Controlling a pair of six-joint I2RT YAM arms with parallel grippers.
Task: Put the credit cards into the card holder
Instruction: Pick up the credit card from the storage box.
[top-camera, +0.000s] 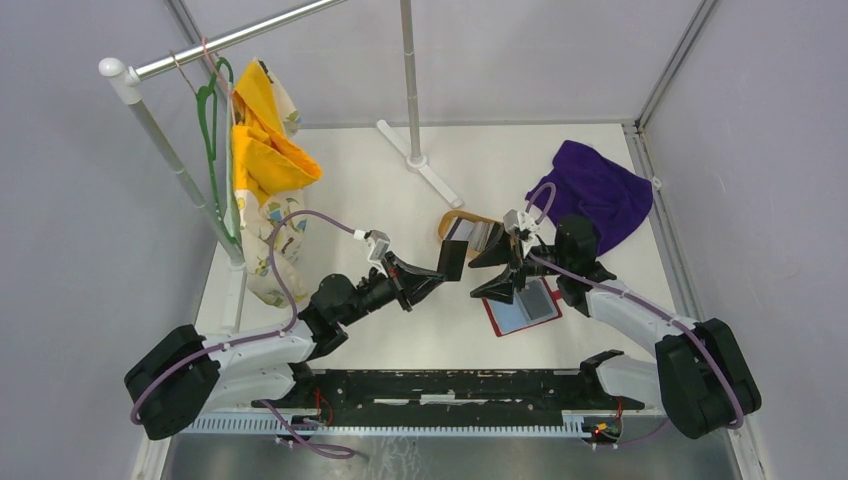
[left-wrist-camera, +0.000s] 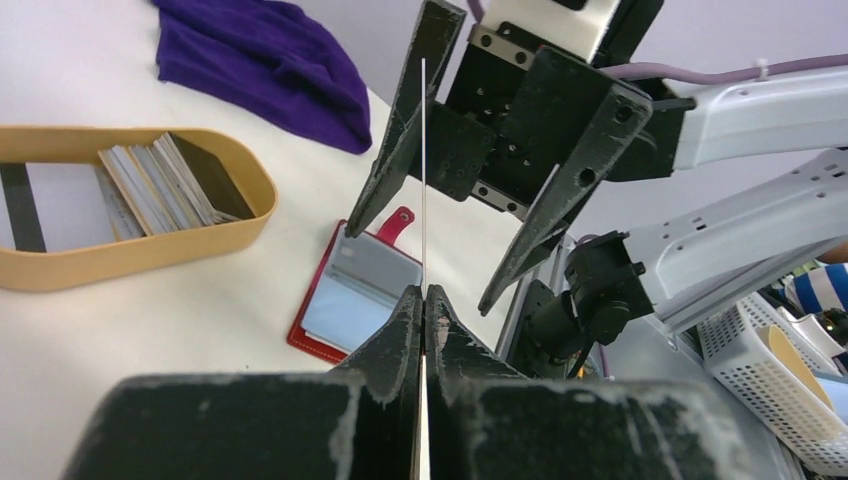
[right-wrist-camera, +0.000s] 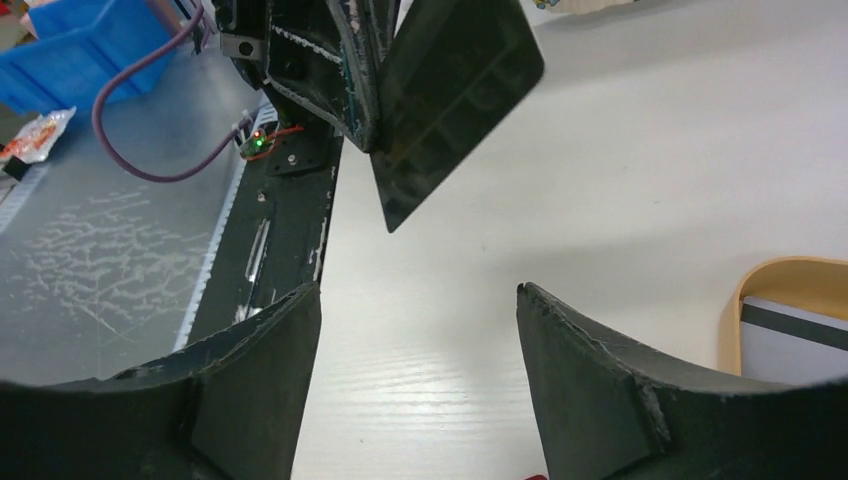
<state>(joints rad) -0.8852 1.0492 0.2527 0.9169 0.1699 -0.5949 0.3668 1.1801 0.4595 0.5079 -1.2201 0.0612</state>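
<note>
The top camera looks down from behind; the wrist cameras face each other closely (both see the black card).

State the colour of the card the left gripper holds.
Black card; clearest in right wrist view.

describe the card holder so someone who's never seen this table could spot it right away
Find the purple cloth at the far right of the table; just left of it sits a tan oval tray holding stacked cards. The card holder lies open on the tray's near side. It is the only red item there, a bifold with pale inner pockets and a snap tab.
</note>
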